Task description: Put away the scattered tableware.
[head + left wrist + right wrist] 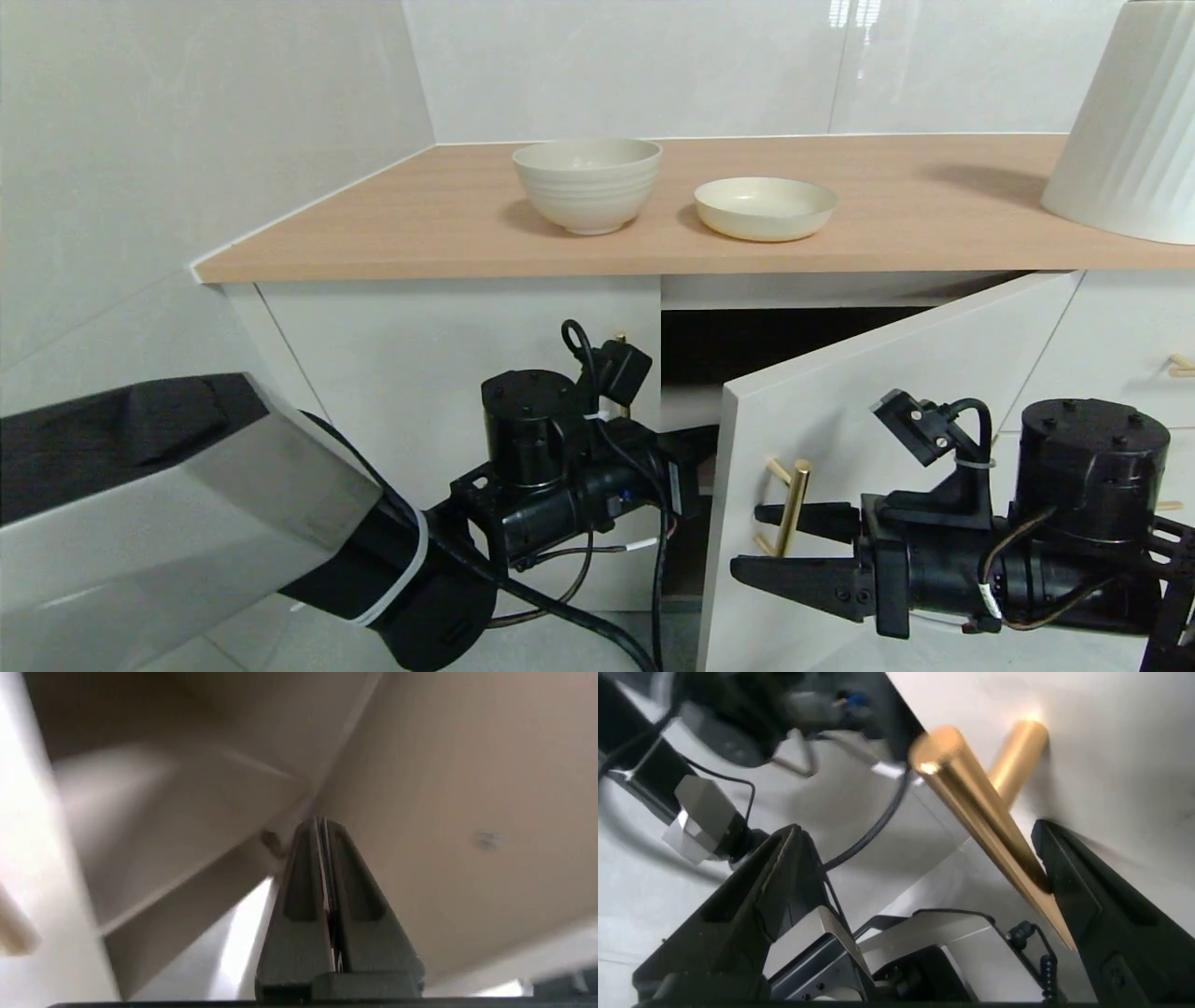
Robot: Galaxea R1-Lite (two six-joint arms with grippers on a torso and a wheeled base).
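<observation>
Bowl [587, 184] and dish [765, 207] sit on surface [373, 233]; my right pincer [750, 539] wide around door handle [793, 509], left pincer [320, 835] closed.

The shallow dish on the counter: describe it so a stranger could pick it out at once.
Start at the long light-wood countertop along the tiled wall. Two cream pieces sit side by side on it. The wanted one is the low, wide cream dish, right of the taller ribbed cream bowl.

Left arm [551, 504] and right arm [980, 569] are matte black, each with a chunky screw-dotted motor can [1092, 467] and a bracketed camera [920, 425]. Black cables [569, 616], white zip ties [971, 461], wedge-shaped jaws, silver-grey shell [233, 523] on the left.
</observation>
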